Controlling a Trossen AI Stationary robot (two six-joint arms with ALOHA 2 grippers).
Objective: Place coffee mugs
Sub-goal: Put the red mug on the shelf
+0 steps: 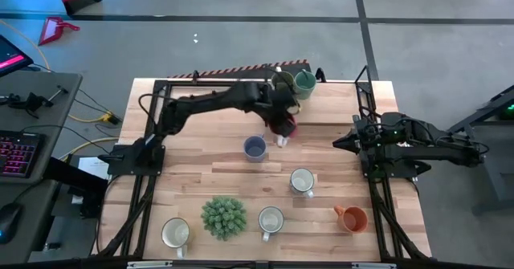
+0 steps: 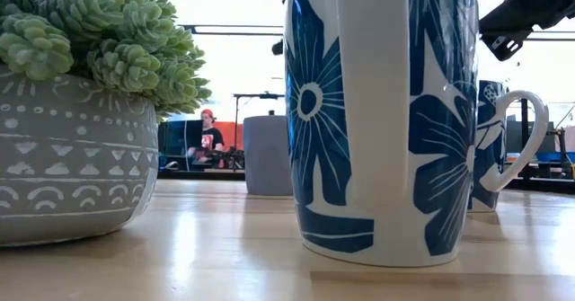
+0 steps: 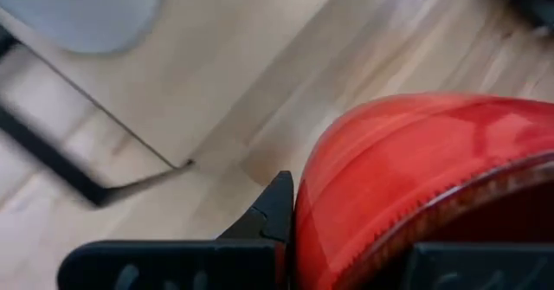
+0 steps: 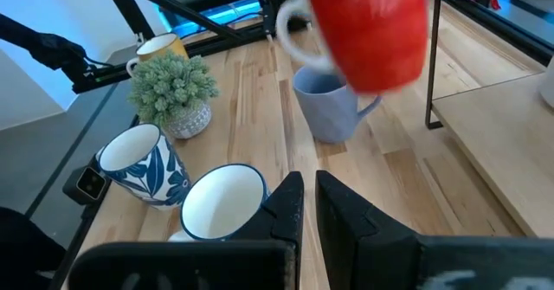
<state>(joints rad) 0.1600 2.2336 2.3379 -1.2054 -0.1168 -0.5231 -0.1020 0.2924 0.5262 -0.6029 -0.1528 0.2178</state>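
Note:
My left gripper (image 1: 283,123) hangs over the middle of the table's far half, shut on the red mug (image 1: 287,128), which also shows in mid-air in the right wrist view as the red mug (image 4: 372,30). Just near-left of it, the blue-grey mug (image 1: 254,148) stands on its base. The olive mug (image 1: 283,82) and the teal mug (image 1: 304,82) stand at the far edge. Three white mugs (image 1: 301,181) (image 1: 271,219) (image 1: 175,232) and the orange mug (image 1: 352,218) stand in the near half. My right gripper (image 4: 309,205) waits shut at the right side. My left gripper holds the red mug by its wall at the rim (image 3: 407,216), with one finger (image 3: 277,208) outside the wall and the other inside the hollow. The fingers come from above, pointing down. The mug is lifted clear of the table, above and just beyond the blue-grey mug (image 4: 327,108).
A spiky green potted plant (image 1: 223,217) stands at the near edge between two white mugs. A raised wooden shelf (image 4: 506,143) with black frame bars runs along the far side. Bare wood lies left of the blue-grey mug. A person (image 2: 208,135) sits far off in the room.

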